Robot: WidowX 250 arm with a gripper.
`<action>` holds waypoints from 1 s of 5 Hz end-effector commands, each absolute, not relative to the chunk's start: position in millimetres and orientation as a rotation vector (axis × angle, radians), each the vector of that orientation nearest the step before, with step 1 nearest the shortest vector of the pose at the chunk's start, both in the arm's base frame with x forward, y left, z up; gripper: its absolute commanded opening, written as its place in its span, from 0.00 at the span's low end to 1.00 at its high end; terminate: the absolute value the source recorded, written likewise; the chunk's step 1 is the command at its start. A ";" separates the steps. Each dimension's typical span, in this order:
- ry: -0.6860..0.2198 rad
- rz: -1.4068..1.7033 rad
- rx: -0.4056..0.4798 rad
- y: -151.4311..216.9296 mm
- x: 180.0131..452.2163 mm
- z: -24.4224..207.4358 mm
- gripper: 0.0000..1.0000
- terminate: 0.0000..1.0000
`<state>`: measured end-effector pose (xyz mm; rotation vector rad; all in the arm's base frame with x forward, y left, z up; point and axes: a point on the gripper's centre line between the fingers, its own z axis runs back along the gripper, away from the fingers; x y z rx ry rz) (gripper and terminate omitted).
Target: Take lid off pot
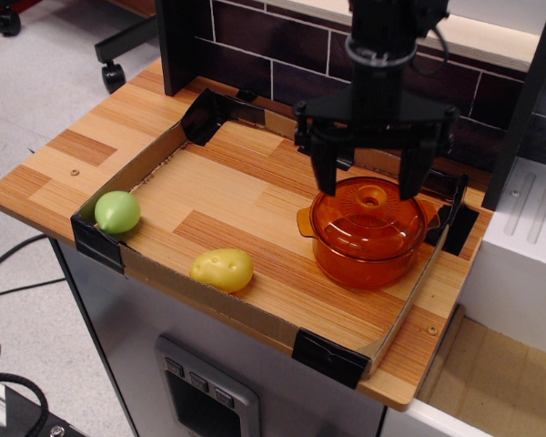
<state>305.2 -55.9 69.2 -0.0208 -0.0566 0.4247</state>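
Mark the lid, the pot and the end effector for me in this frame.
lid (371, 208): main camera view, on its dome just below the ring knob.
pot (364, 259): main camera view, on the front wall.
end effector (369, 178): main camera view, midway between the open fingertips.

- Stood at the right of the wooden table, inside a low cardboard frame: the orange pot, with the lid seated on it.
- Showed a small lighter ring knob at the lid's centre.
- Hung directly above the lid: the black gripper, jaws spread wide, one fingertip on each side of the knob.
- Was hard to judge from this angle: whether the fingertips had made contact with the lid's dome.
- Lay near the frame's front edge, well apart from the pot: a yellow toy vegetable.
- Sat at the frame's left corner: a green toy vegetable.
- Ran behind the table: a dark brick-patterned wall.
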 end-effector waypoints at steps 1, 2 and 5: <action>-0.065 0.444 -0.004 -55.7 307.3 62.9 1.00 0.00; -0.063 0.433 -0.028 -57.6 304.4 67.4 0.00 0.00; -0.110 0.457 -0.064 -61.7 315.7 84.6 0.00 0.00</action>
